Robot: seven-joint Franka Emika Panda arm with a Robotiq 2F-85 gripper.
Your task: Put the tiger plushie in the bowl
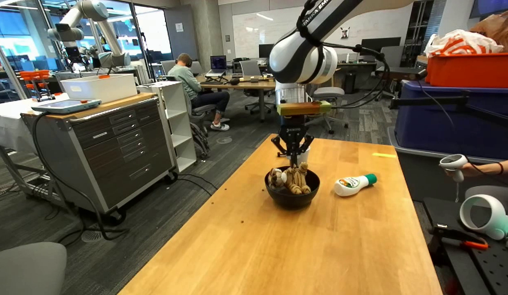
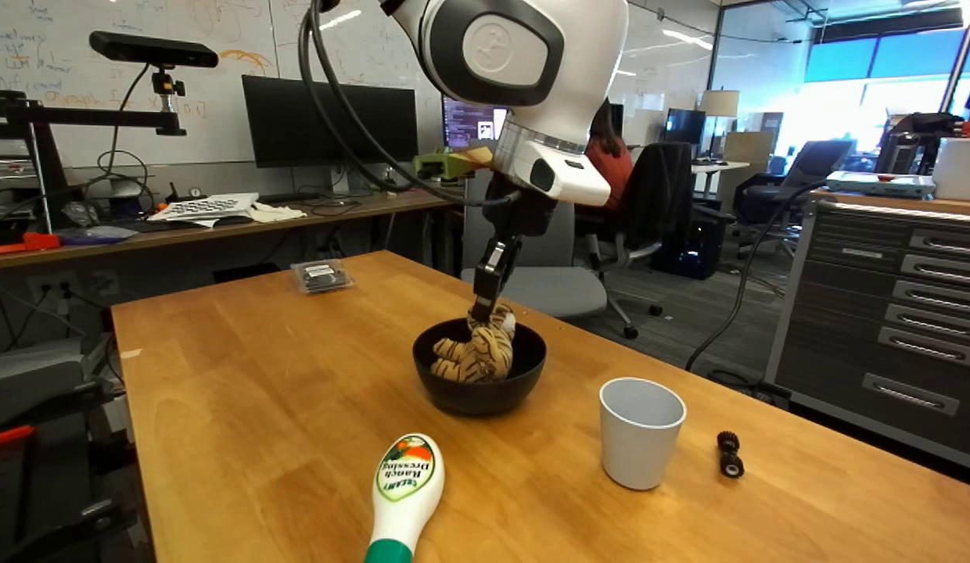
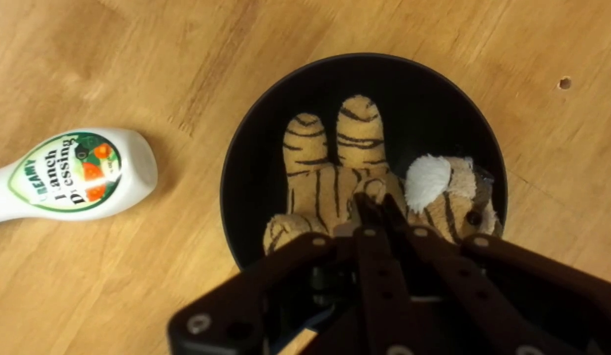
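Beneath the black two-fingered gripper, the tan, black-striped plush tiger is pinched, head to one side, within the round black bowl; release seems due.

You're in a robotics lab: an exterior view shows another robot arm upper left, whiteboard top center, drawer cabinet mid-left.

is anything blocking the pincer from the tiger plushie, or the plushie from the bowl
Nothing visible. The pincer appears shut on the tiger plushie, with no object between them, and the plushie is already inside the bowl. The dressing bottle and cup are apart from the bowl, out of the way.
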